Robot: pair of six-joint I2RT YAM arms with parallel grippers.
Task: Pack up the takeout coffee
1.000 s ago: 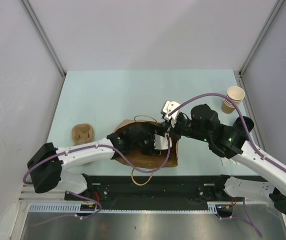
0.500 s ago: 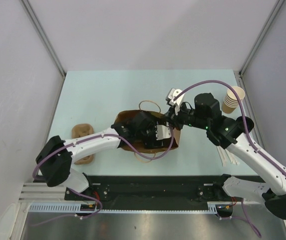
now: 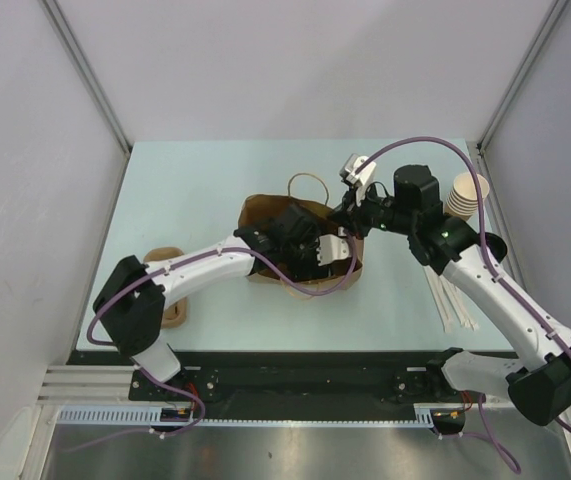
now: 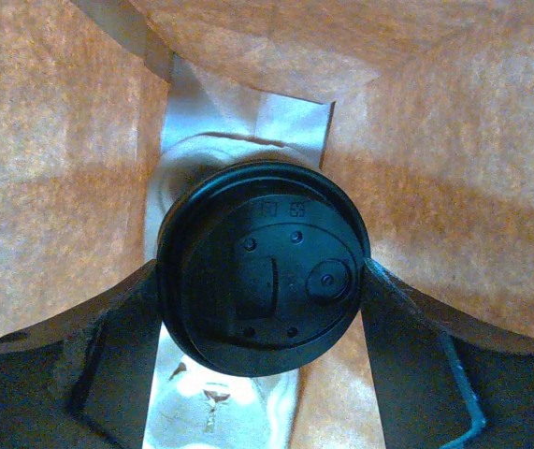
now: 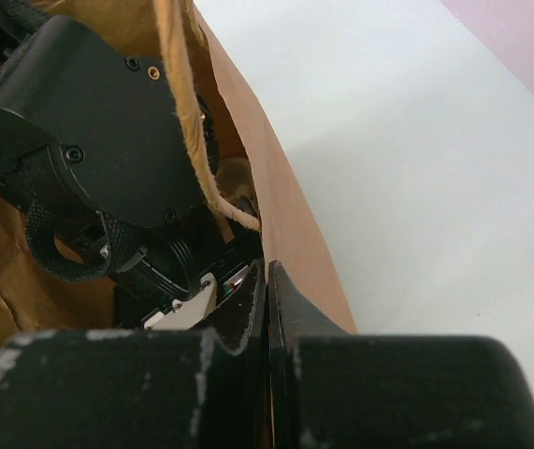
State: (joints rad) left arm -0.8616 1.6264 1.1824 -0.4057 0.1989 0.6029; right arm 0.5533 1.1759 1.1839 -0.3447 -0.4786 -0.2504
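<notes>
The takeout coffee [image 4: 262, 267] shows its round black lid from above, deep inside the brown paper bag [image 3: 265, 212]. My left gripper [image 4: 262, 285] is gripping it, with one finger [image 4: 108, 346] on each side of the lid. In the top view the left gripper [image 3: 313, 252] reaches into the bag's open mouth and the cup is hidden. My right gripper [image 3: 346, 217] is shut on the bag's right rim [image 5: 281, 220] and holds the mouth open; its jaws [image 5: 267, 276] are pressed together on the paper.
A stack of lidless tan cups [image 3: 464, 194] stands at the right edge. White sticks [image 3: 453, 298] lie near the right arm. A brown cup carrier [image 3: 170, 305] sits at the front left. The bag's cord handle [image 3: 308, 184] lies behind it.
The bag and both grippers have moved away from the near edge toward the table's middle. The left gripper stays inside the bag with the coffee; the right gripper keeps its hold on the rim.
</notes>
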